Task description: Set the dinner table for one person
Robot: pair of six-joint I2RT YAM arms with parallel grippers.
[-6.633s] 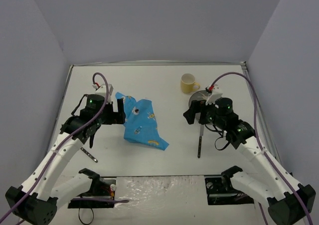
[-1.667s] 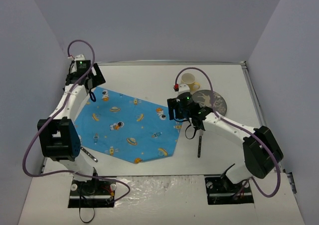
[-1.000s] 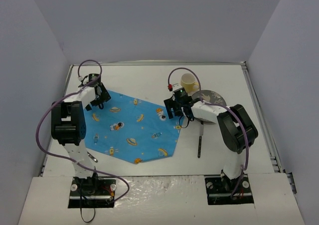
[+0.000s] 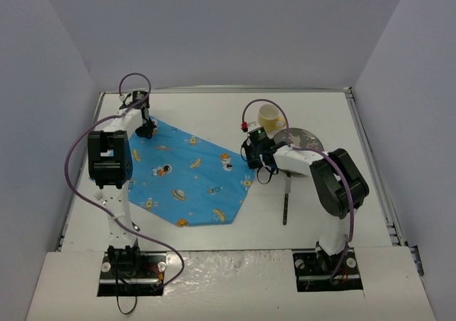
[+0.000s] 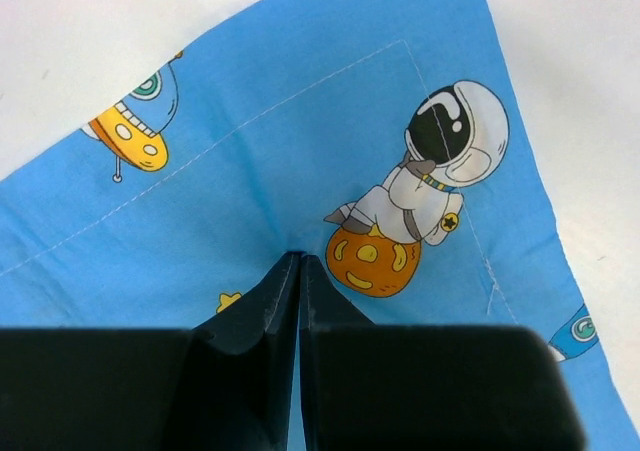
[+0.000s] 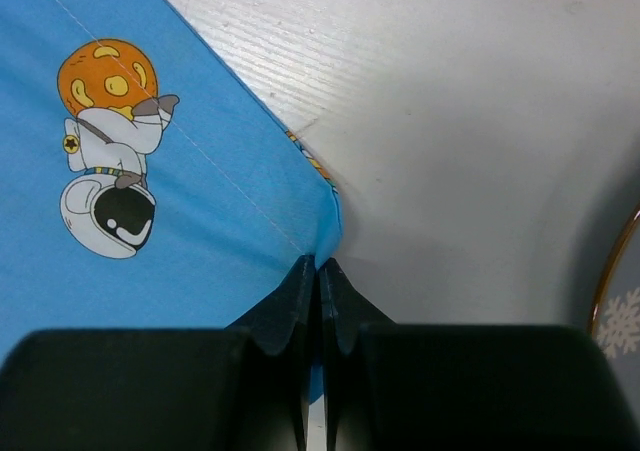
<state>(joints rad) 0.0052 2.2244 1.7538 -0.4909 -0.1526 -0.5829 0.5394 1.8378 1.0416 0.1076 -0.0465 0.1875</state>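
Early on, the blue cloth (image 4: 189,179) lies spread left of centre on the dinner table (image 4: 214,111), with the left gripper (image 5: 300,261) pinching its 10 o'clock corner and the right gripper (image 6: 318,266) its 3 o'clock corner, while the cup (image 4: 269,116), plate (image 4: 308,144) and dark-handled utensil (image 4: 285,203) sit off it, unplaced.

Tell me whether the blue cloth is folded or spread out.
Spread out. The blue cloth lies open and flat on the dinner table; the left gripper and right gripper pinch it near two corners.
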